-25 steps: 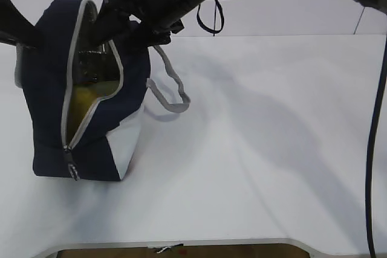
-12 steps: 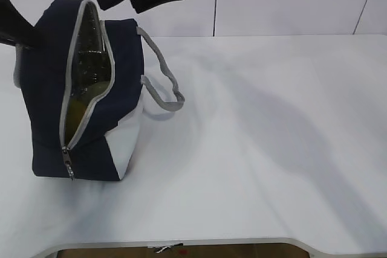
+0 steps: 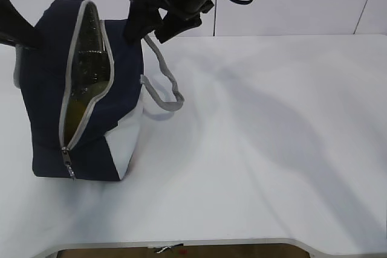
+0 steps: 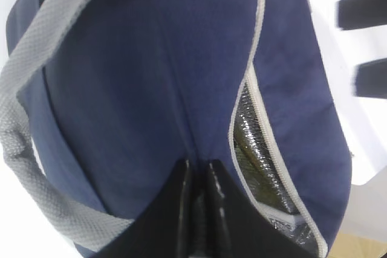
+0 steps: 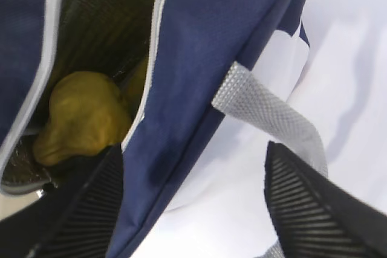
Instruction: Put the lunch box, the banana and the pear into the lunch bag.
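Observation:
The navy lunch bag point(image 3: 91, 89) stands at the table's left with its zipper open and silver lining showing. In the right wrist view the yellow-orange pear point(image 5: 81, 116) lies inside the lunch bag point(image 5: 205, 46), with a sliver of yellow behind it that may be the banana point(image 5: 138, 83). The lunch box is hidden. My left gripper point(image 4: 198, 170) is shut on the navy fabric of the lunch bag point(image 4: 151, 77) near its top; in the exterior view it is at the bag's left point(image 3: 27, 40). My right gripper point(image 3: 154, 25) is open and empty above the bag's right shoulder; its fingers straddle the bag's wall point(image 5: 193, 209).
A grey webbing handle point(image 3: 163, 86) droops to the right of the bag, right below my right gripper. The zipper pull point(image 3: 68, 167) hangs at the bag's low front. The white table point(image 3: 272, 149) stretches to the right; its front edge is near the bottom.
My right gripper has lifted out of the bag's mouth and now hovers to the right of the opening, open and empty. The left gripper keeps its hold on the bag.

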